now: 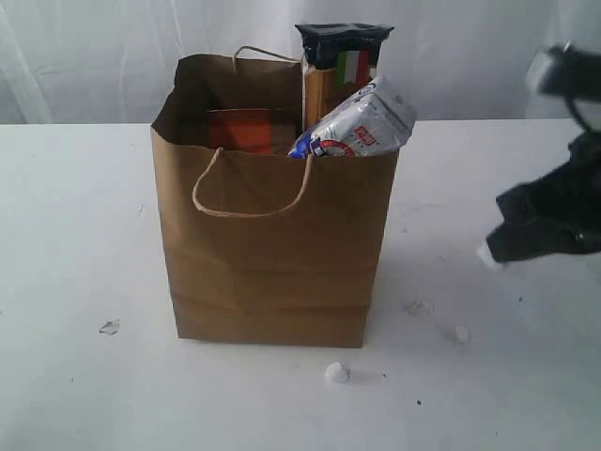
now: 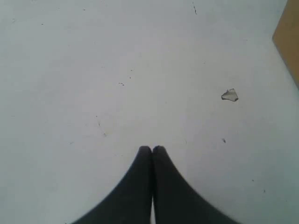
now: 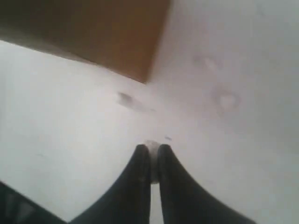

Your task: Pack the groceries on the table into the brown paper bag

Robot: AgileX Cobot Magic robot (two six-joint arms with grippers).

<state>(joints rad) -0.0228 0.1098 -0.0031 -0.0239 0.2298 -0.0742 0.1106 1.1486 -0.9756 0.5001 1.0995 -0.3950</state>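
Bag (image 1: 272, 254): kraft-brown paper, tall and rectangular, matte, with a crease across the lower front; it stands upright and open-topped in the middle of the table.
Handles (image 1: 249, 211): pale twisted cord loops, one hanging down the front and one at the rear rim.
Table (image 1: 75, 235): flat, white and smooth, with faint specks.
Spaghetti (image 1: 340, 56): long packet with a glossy dark top, a green-white-red stripe and tan below; it stands upright inside the bag, rising above the rim.
Soft packet: silvery-white with blue and red print, creased; it lies tilted at the bag's right rim, in front of the spaghetti.
Pouch (image 1: 246, 130): only its orange label shows, inside the bag against the rear wall.
Crumbs (image 1: 336, 373): small rounded white lumps on the table before the bag.
Shard (image 2: 229, 95): thin, pale, angular flake on the table left of the bag.
Left gripper (image 2: 152, 149): smooth black tapered fingers with tips pressed together on nothing, over bare table.
Right gripper (image 3: 152, 153): black tapered fingers pinching a small white lump (image 1: 487, 256), right of the bag, blurred.
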